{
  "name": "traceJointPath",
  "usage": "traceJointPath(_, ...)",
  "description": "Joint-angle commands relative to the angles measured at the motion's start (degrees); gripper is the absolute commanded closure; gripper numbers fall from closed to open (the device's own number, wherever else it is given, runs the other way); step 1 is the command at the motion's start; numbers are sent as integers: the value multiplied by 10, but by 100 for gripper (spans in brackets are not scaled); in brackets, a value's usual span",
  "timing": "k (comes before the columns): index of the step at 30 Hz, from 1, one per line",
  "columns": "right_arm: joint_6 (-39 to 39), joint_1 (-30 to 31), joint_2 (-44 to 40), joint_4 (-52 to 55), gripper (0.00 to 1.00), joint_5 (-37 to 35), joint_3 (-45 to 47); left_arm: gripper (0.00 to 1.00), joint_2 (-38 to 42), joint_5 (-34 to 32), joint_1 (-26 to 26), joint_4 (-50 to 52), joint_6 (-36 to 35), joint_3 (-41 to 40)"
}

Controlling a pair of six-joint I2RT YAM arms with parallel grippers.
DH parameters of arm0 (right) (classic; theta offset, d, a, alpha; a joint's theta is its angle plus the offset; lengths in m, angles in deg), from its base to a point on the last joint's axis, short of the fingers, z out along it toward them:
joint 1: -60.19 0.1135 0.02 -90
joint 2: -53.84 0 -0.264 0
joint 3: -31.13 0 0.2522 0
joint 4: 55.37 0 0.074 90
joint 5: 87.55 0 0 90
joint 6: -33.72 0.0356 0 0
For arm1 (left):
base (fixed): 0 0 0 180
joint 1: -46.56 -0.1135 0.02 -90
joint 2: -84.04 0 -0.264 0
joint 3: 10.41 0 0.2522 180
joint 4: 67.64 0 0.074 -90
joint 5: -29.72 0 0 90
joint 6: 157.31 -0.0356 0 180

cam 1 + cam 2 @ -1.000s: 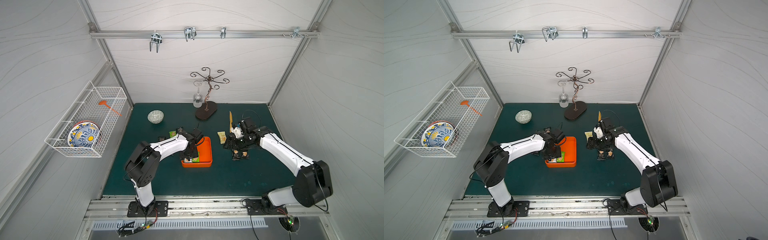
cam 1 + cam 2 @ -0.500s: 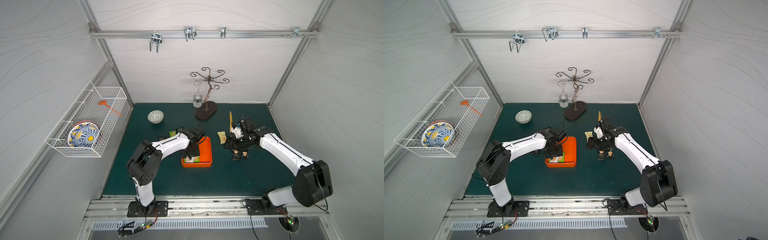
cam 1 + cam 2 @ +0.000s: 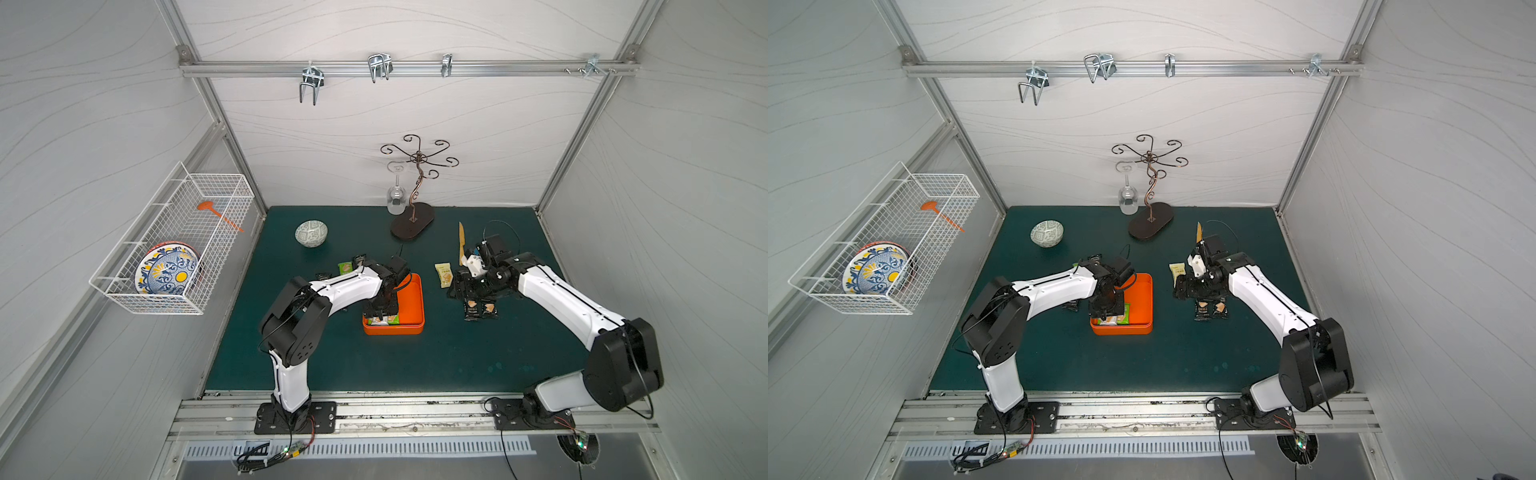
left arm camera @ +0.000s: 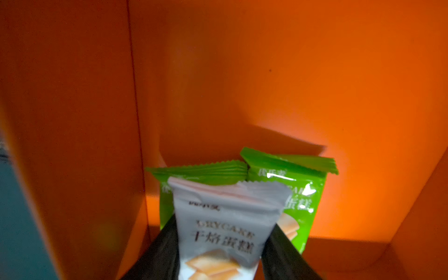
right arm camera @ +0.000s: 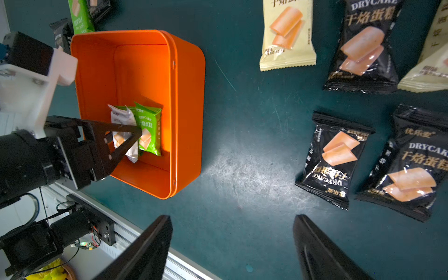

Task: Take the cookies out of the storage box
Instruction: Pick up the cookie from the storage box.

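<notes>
The orange storage box (image 3: 411, 305) (image 3: 1142, 299) sits mid-mat. My left gripper (image 3: 380, 314) (image 4: 224, 242) reaches into its near corner, shut on a white cookie packet (image 4: 226, 218) (image 5: 120, 118). Two green cookie packets (image 4: 304, 194) (image 5: 150, 131) lie behind it in the box. My right gripper (image 5: 232, 232) (image 3: 460, 286) hangs open over bare mat right of the box, with nothing between its fingers. Black cookie packets (image 3: 480, 309) (image 5: 335, 157) and a pale yellow one (image 3: 444, 275) (image 5: 287, 34) lie on the mat beside it. More packets (image 3: 345, 267) lie left of the box.
A patterned bowl (image 3: 311, 232) stands at the back left. A metal glass stand (image 3: 413, 224) with a hanging wine glass (image 3: 396, 199) is at the back middle. A wooden utensil (image 3: 461, 243) lies behind the right wrist. A wire basket (image 3: 174, 245) hangs on the left wall.
My left gripper has moved slightly to the right in the box and its jaws have closed on the white packet. The right arm has not moved.
</notes>
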Motion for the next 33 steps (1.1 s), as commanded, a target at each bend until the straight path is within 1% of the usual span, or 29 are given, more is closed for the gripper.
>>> traceJointPath(1,-6,-3,5,14,16,-4,-13,51,-12,-3,2,-1,-5,5)
traceJointPath(3,-6,-3,5,14,16,-4,-15,55,-11,-4,2,2,-7,7)
traceJointPath(14,-6,-3,10,15,16,0,-21,62,12,-8,1,12,-11,12)
traceJointPath(19,-6,-3,8,15,16,-1,-21,62,29,-9,2,22,-10,24)
traceJointPath(28,-4,-3,8,14,16,-2,-25,62,71,-16,2,50,-16,73)
traceJointPath(33,-4,-3,5,15,16,-2,-26,62,96,-16,-13,58,-14,82)
